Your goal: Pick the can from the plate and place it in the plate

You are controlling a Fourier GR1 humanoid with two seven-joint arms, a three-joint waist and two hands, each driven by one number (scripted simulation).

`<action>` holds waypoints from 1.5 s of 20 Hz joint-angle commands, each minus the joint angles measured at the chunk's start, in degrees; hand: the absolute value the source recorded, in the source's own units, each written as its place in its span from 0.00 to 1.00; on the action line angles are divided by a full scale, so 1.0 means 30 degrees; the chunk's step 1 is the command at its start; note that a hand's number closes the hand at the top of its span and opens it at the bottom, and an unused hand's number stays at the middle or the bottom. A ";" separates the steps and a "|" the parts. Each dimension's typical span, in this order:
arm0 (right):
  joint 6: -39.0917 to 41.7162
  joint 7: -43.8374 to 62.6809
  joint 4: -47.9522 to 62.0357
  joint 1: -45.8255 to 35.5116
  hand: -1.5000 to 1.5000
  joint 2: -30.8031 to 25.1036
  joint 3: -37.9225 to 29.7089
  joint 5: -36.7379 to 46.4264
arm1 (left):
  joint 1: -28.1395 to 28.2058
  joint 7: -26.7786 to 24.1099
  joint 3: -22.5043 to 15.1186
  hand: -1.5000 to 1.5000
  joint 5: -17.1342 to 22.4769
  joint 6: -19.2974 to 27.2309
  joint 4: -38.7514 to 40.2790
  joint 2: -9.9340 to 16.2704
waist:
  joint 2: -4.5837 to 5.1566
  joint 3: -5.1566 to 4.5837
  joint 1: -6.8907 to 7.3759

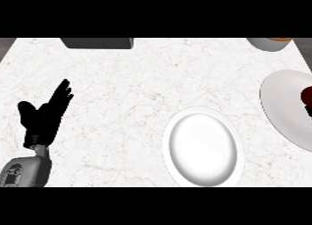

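Observation:
A dark red can point(311, 94) sits on a white plate point(284, 103) that is cut off by the view's right edge. A black bit of my right hand point(310, 113) shows against the can's near side; the rest of that hand is out of view. A second, empty white plate point(203, 146) lies in the lower middle of the counter, to the left of the first one. My left hand point(44, 115) rests open at the far left, fingers pointing up, well away from both plates.
A dark grey box point(97, 42) stands at the counter's back edge, left of centre. A round bowl-like thing point(270, 43) shows at the back right corner. White marble counter point(132, 88) spreads between my left hand and the plates.

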 commanded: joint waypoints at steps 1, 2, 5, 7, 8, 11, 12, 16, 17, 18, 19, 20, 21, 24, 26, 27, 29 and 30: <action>0.1547 -0.1664 0.4167 -0.0609 1.00 -0.0459 -0.1269 -0.2003 | -0.0150 0.0253 0.0060 0.50 0.0179 -0.0225 -0.0039 0.0093 | 0.0053 0.0030 0.0130; 0.2446 -0.0414 0.4438 -0.1349 1.00 -0.0586 -0.0750 -0.1603 | -0.1374 0.0783 0.0354 0.50 0.0208 -0.0200 0.0503 0.0437 | 0.0042 0.0007 0.0028; 0.3077 -0.3839 0.8075 -0.2535 0.00 -0.2219 -0.0606 -0.1384 | -0.0897 0.0617 -0.0081 0.50 -0.0126 0.0051 0.0010 0.0022 | 0.0065 0.0025 0.0241; 0.2369 -0.6038 0.9304 -0.2693 0.00 -0.2088 -0.0926 -0.1774 | -0.0400 0.0437 0.0106 0.50 0.0131 -0.0197 0.0037 0.0023 | 0.0032 0.0017 0.0126; 0.2423 -0.6463 0.9473 -0.2964 0.00 -0.2561 -0.1122 -0.1946 | 0.0028 0.0493 0.0231 0.50 0.0062 -0.0214 -0.0397 0.0241 | -0.0011 0.0008 0.0067; 0.0807 -0.8450 0.8381 -0.2664 0.00 -0.1629 -0.1666 -0.2691 | 0.0523 0.0389 0.0098 0.50 0.0070 -0.0158 -0.0731 -0.0001 | -0.0043 0.0011 -0.0014; 0.1497 -0.8375 0.7464 -0.2890 0.00 -0.1726 -0.1976 -0.3382 | -0.0070 0.0246 -0.0227 0.50 -0.0552 0.0577 -0.0294 -0.0464 | -0.0078 -0.0003 -0.0209; 0.4717 -1.0475 0.6271 -0.3354 0.00 -0.1163 -0.2900 -0.6271 | 0.0245 0.0295 0.0121 0.50 -0.0054 -0.0110 -0.0053 -0.0022 | -0.0159 -0.0015 -0.0400; 0.4799 -0.9469 0.5708 -0.3844 0.00 -0.0859 -0.2965 -0.6618 | -0.0225 0.0543 0.0713 0.50 0.0317 -0.0146 0.0042 0.0332 | -0.0167 -0.0029 -0.0372; 0.5937 -0.8517 0.5303 -0.3789 0.00 -0.1403 -0.3434 -0.7385 | 0.0741 0.0133 0.0338 0.50 0.0361 -0.0435 -0.0527 0.0065 | -0.0212 -0.0037 -0.0371; 0.6228 -0.8293 0.4693 -0.2951 0.00 -0.0723 -0.3730 -0.8073 | -0.0911 0.0886 0.0610 0.50 0.0207 -0.0147 0.0500 0.0343 | -0.0212 -0.0043 -0.0702; 0.6493 -0.6564 0.3888 -0.3092 0.00 -0.0472 -0.3619 -0.8347 | 0.0605 0.0142 0.0302 0.50 -0.0092 -0.0212 -0.0200 0.0215 | -0.0232 -0.0049 -0.0490; 0.7134 -0.5989 0.4625 -0.3220 0.00 -0.0868 -0.4460 -0.9210 | 0.0762 -0.0634 0.0554 0.50 0.0065 -0.0097 0.0172 0.0016 | -0.0215 -0.0050 -0.0513; 0.9700 -0.3971 0.5626 -0.3110 0.00 -0.1312 -0.4629 -1.0365 | -0.0077 0.1070 0.0209 0.50 -0.0069 0.0078 -0.0713 0.0085 | -0.0187 -0.0027 -0.0397; 1.1129 -0.3325 0.5334 -0.2664 0.00 -0.1385 -0.5083 -1.1574 | 0.0448 0.0494 0.0486 0.50 0.0166 -0.0068 -0.0683 0.0103 | -0.0197 -0.0035 -0.0424; 1.1967 -0.2965 0.6277 -0.3282 0.00 -0.2312 -0.5326 -1.1963 | 0.0509 0.0982 0.0511 0.50 0.0296 -0.0421 -0.1187 0.0475 | -0.0151 -0.0020 -0.0236; 1.2674 -0.3255 0.5267 -0.1785 0.00 -0.2505 -0.5384 -1.2573 | -0.0193 0.0159 0.0499 0.50 -0.0041 -0.0181 0.0043 0.0194 | -0.0123 -0.0027 -0.0356; 1.2376 -0.4648 0.7554 -0.2487 0.00 -0.3059 -0.5019 -1.1953 | -0.0047 -0.0004 0.0170 0.50 -0.0170 0.0114 -0.0046 -0.0383 | -0.0062 -0.0011 -0.0158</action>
